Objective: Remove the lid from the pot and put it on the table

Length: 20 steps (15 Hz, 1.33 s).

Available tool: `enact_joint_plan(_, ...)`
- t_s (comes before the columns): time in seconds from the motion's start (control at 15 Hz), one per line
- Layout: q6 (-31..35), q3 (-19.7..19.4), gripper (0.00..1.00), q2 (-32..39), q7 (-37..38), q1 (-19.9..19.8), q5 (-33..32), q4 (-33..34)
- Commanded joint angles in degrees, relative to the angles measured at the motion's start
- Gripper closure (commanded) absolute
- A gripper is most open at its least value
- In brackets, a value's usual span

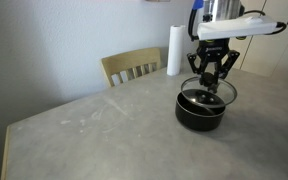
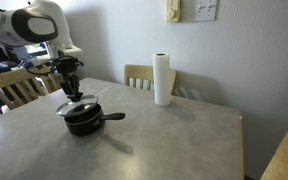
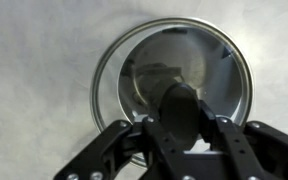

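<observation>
The gripper (image 1: 212, 74) is shut on the black knob of the glass lid (image 1: 220, 93) and holds it just above the black pot (image 1: 200, 114). The lid sits slightly off to one side of the pot. The other exterior view also shows the gripper (image 2: 72, 90), the lid (image 2: 71, 105) and the pot (image 2: 83, 122), whose long handle (image 2: 113, 117) points away from the arm. In the wrist view the fingers (image 3: 181, 125) clamp the knob (image 3: 180, 105), and the lid's metal rim (image 3: 104, 70) rings it. The grey table (image 1: 94, 130) lies below.
A white paper-towel roll (image 1: 174, 50) stands upright at the table's back, also in an exterior view (image 2: 163, 79). A light wooden chair (image 1: 132, 67) is at the table's far edge. Another chair (image 2: 12, 86) stands behind the arm.
</observation>
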Motion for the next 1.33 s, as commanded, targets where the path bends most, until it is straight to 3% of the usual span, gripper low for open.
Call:
enact_joint_plan(0.0, -1.8, 1.0, 0.85, -6.6, 4.6, 0.5, -2.4, -5.0)
enact_joint_plan(0.33, -1.5, 1.3, 0.85, -13.6, 6.3, -1.8, -3.0, -12.7)
enact_joint_plan(0.67, 0.2, -1.0, 0.85, -17.8, -3.6, -7.9, -3.1, -19.0)
enact_joint_plan(0.93, 2.3, -4.4, 0.85, -15.4, -16.1, -13.2, -4.5, -16.8)
enact_joint_plan(1.27, 2.4, -7.9, 0.85, -10.9, -26.5, -17.7, -3.4, -11.0)
